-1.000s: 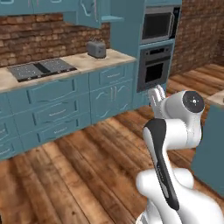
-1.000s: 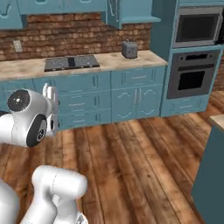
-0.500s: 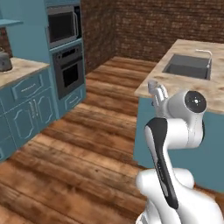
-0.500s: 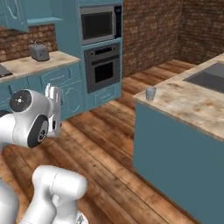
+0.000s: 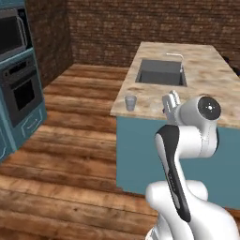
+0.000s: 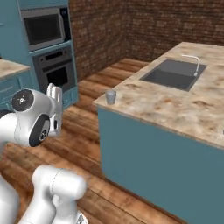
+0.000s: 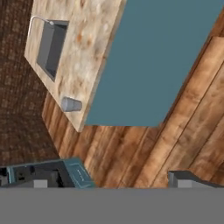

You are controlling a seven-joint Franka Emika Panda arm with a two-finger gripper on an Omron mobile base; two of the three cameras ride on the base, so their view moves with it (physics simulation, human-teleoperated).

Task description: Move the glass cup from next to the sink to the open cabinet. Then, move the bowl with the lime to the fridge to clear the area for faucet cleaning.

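The hand [image 5: 171, 99] sat tucked in close above the robot's own base, arm folded, wrist raised and fingers pointing forward. It carried nothing, and the fingers were spread wide apart. This looked like the approach stage of step one: the cup had not been touched, and the base was facing the island.

Just beyond the hand ran the blue front of the island, and on top of it the bench [image 5: 206, 84], a mottled stone slab. The glass cup [image 5: 130, 102] stood upright on the near corner of that bench, ahead of the hand and off to its left, close to the edge. In the right base view the glass cup [image 6: 111, 97] sat at the same corner, well apart from the hand [image 6: 55, 92].

Farther along lay the sink [image 5: 161, 72], set into the bench, with the faucet [image 5: 176, 58] arching over its far side. Past all that, the brick wall; away to the left, the wall oven [image 5: 18, 89].

Judging by this, the next move called for unfolding the arm, reaching forward and left over the bench edge, and lowering the fingers around the cup from above or the side. The cup stood near the edge, so a clumsy nudge could have sent it off.
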